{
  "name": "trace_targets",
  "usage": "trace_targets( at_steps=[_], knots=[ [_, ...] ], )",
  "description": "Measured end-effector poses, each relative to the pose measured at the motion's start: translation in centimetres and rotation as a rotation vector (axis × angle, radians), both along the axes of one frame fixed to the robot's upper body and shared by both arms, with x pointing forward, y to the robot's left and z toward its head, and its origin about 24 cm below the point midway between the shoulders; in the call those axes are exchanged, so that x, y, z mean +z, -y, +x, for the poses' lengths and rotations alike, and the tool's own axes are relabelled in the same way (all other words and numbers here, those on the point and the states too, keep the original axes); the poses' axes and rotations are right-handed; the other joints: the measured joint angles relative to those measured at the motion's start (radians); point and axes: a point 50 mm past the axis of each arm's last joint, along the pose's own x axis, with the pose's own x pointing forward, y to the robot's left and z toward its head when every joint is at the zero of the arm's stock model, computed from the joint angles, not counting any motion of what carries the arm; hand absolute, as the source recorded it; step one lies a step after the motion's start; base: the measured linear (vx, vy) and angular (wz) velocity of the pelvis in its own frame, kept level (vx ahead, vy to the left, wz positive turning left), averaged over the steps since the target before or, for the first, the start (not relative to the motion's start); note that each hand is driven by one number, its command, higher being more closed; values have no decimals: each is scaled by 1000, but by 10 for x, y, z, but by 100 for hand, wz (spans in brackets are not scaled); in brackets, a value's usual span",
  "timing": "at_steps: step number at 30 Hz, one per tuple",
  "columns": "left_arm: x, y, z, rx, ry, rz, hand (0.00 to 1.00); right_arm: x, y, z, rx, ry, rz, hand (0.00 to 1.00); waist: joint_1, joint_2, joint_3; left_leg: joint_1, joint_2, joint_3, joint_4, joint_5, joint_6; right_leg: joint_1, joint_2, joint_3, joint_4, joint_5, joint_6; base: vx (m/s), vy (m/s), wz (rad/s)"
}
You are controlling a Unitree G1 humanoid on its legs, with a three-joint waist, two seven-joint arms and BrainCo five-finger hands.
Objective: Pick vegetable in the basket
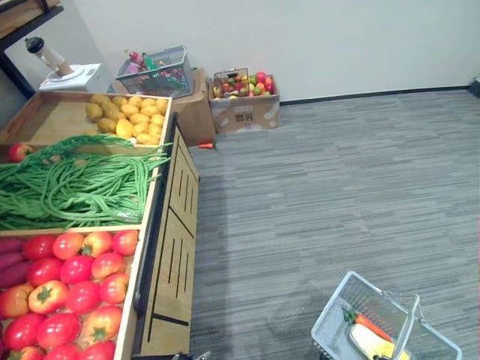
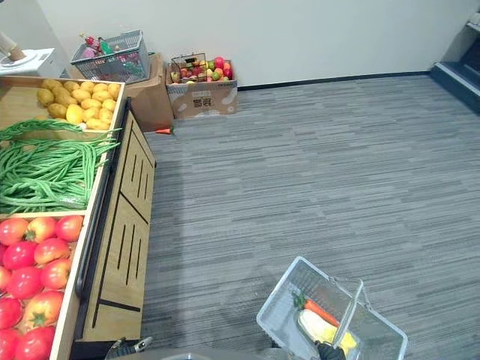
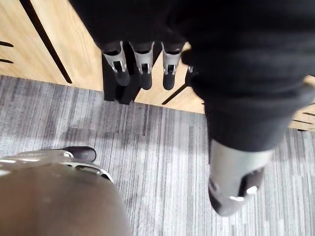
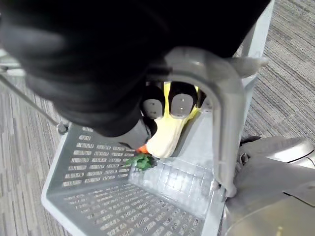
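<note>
Though not yet picked up, heaped as red tomatoes [image 1: 71, 289] at eight o'clock of the head view, nearest of the produce on the wooden stand [image 1: 174, 255]; beyond them long green beans [image 1: 75, 184] at nine o'clock, strands running roughly from nine to three, and yellow potatoes [image 1: 131, 112] at eleven. No telling from the task which of these to take. Already in the basket [image 1: 330, 321], at five o'clock over the grey floor [image 1: 337, 187]: a carrot [image 1: 371, 325], long axis from ten to four, touching a pale yellow piece [image 1: 371, 343], hard to name and partly cut off by the lower edge. Set down or hanging, not clear. Nearer the stand by far: left hand [image 3: 142, 64], fingers straight and slack, holding nothing, just beside the stand's wooden front and below the crates; so probably a reach up and toward nine o'clock for the tomatoes. Right hand [image 4: 181, 102] well apart from the stand, fingers curled about the basket's grey handle [image 4: 224, 123], tips partly hidden behind it, so grip judged rather than fully seen. Also cut off at the view's edge: near end of the tomato heap, left ends of the beans.
</note>
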Motion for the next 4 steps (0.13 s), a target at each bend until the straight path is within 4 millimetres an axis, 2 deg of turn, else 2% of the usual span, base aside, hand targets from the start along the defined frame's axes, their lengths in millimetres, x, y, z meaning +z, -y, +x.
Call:
trace_targets(
  at_steps=[4],
  knots=[
    [0,0,0,-42,-10,-2,0,0,-2,1,30,-5,1,100,2,-2,-5,20,0,-3,6,0,0,1,2,-2,24,0,0,12,-21,-16]
  ],
)
